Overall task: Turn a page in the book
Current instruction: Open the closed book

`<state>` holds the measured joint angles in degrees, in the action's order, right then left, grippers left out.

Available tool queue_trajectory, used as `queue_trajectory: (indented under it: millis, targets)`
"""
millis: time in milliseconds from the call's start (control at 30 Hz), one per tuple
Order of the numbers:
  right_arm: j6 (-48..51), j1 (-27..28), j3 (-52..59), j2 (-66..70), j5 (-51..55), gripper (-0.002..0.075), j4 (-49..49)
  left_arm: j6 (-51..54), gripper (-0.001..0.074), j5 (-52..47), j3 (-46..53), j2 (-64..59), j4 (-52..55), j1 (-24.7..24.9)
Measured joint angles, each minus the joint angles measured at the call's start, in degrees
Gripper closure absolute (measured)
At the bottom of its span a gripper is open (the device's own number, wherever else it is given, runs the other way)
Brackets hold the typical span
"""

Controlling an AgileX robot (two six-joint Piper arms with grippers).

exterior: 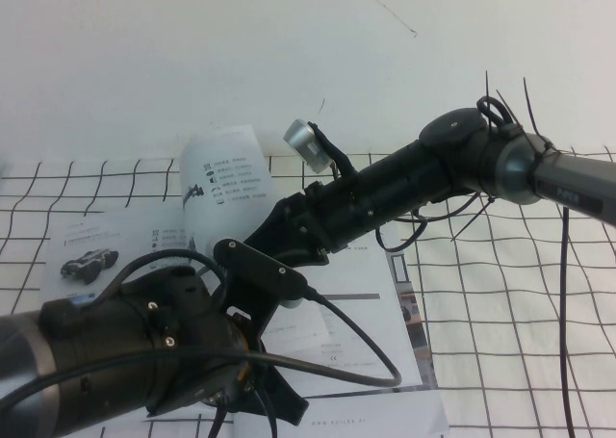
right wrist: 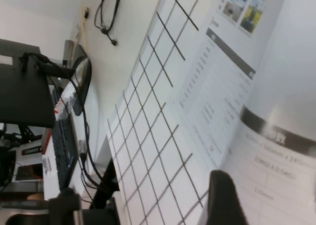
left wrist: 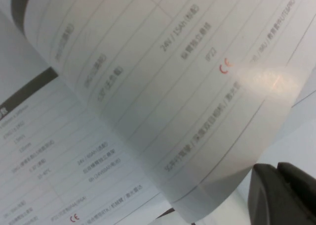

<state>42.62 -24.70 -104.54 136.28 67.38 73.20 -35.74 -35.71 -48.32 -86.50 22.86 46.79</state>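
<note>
The book [exterior: 371,289] lies open on the checked cloth, and its left-hand side shows a vehicle picture [exterior: 89,263]. One page [exterior: 226,168] stands lifted and curled above the middle of the book, with icon lists showing. My right gripper [exterior: 284,228] reaches in from the right to the page's lower part and is open there. In the right wrist view one finger [right wrist: 224,200] lies against the page [right wrist: 281,170]. My left gripper [exterior: 265,380] hangs low over the book's near edge. The left wrist view is filled by the curved page [left wrist: 173,86].
A white cloth with a black grid [exterior: 520,303] covers the table up to a white wall. Black cables [exterior: 366,351] loop from both arms over the book. A desk with a keyboard [right wrist: 61,146] stands beyond the table's side.
</note>
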Motion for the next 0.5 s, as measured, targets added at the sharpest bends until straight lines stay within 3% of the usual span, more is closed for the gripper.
queue_trajectory:
  millis: [500]
  targets:
    - [0.3, 0.3, -9.9, -2.3, 0.9, 0.0340, 0.6, -7.5, 0.0738, -2.6, 0.0, 0.0, 4.6, 0.0]
